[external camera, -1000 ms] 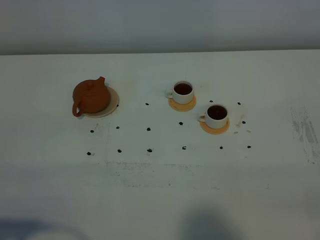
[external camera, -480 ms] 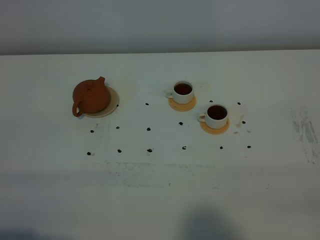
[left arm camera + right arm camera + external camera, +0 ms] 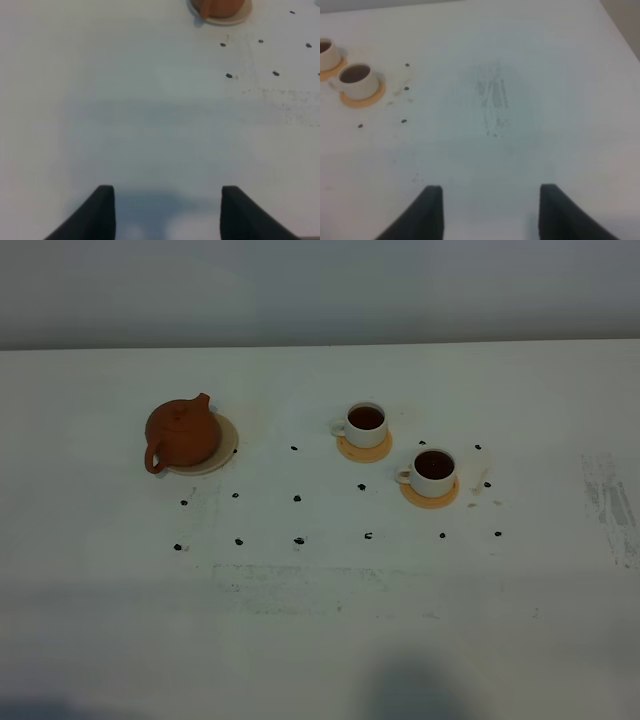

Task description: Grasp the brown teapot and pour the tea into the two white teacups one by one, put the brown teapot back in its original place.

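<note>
– Two white teacups, where?
– Right of centre in the high view. Rear teacup (image 3: pixel 366 424) on an orange-tan coaster (image 3: pixel 364 452); front teacup (image 3: pixel 434 470) lower and more to the right, on a second coaster (image 3: pixel 431 498). Close to each other, both upright, small handles turned to the left of the frame.
– Filled?
– Yes, dark tea (image 3: pixel 366 417) in the rear one, dark tea in the front one too.
– And the brown teapot?
– Left of centre, upper half of the frame. Brown teapot (image 3: pixel 183 435) upright on the pale beige disc (image 3: pixel 229 445), lid on, spout toward the upper right, loop handle toward the lower left and reaching over the disc's edge. Held by nothing.
– Left gripper?
– Out of the high view. In the left wrist view, left gripper (image 3: pixel 167 192) with its dark fingers (image 3: pixel 102 212) spread apart, only bare white table (image 3: pixel 320 630) between them. Teapot well away from it, cut off at the edge of that view.
– Right gripper?
– Same posture. Right gripper (image 3: pixel 487 192) with jaws parted, gripping nothing, over a grey scuffed patch (image 3: pixel 492 97) of the table. Both teacups far off to one side.
– Anything else on the table?
– Small black dots (image 3: pixel 297 498) in rows, below the teapot and around the cups.
</note>
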Controlling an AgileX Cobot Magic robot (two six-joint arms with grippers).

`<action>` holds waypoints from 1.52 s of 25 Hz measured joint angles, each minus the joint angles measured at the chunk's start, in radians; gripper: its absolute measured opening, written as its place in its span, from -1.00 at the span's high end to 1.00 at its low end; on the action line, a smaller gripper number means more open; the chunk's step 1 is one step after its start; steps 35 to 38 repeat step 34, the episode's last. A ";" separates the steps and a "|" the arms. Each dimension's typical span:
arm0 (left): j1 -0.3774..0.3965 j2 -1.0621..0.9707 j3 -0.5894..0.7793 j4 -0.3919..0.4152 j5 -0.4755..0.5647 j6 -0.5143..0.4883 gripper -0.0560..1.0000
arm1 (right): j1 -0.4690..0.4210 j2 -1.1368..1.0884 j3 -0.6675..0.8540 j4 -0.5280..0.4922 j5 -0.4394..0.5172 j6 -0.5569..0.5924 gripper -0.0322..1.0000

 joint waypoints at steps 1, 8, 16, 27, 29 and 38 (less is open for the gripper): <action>0.000 0.000 0.000 0.000 0.000 0.000 0.04 | 0.000 0.000 0.000 0.000 0.000 0.000 0.12; 0.000 0.000 0.000 0.000 0.000 0.000 0.04 | 0.000 0.000 0.000 0.000 0.000 0.000 0.12; 0.000 0.000 0.000 0.001 0.000 0.000 0.04 | 0.000 0.000 0.000 0.000 0.000 0.000 0.12; 0.000 0.000 0.000 0.001 0.000 0.000 0.04 | 0.000 0.000 0.000 0.000 0.000 0.000 0.12; 0.000 0.000 0.000 0.001 0.000 0.000 0.04 | 0.000 0.000 0.000 0.000 0.000 0.000 0.12; 0.000 0.000 0.000 0.001 0.000 0.000 0.04 | 0.001 0.000 0.000 0.000 0.000 0.000 0.12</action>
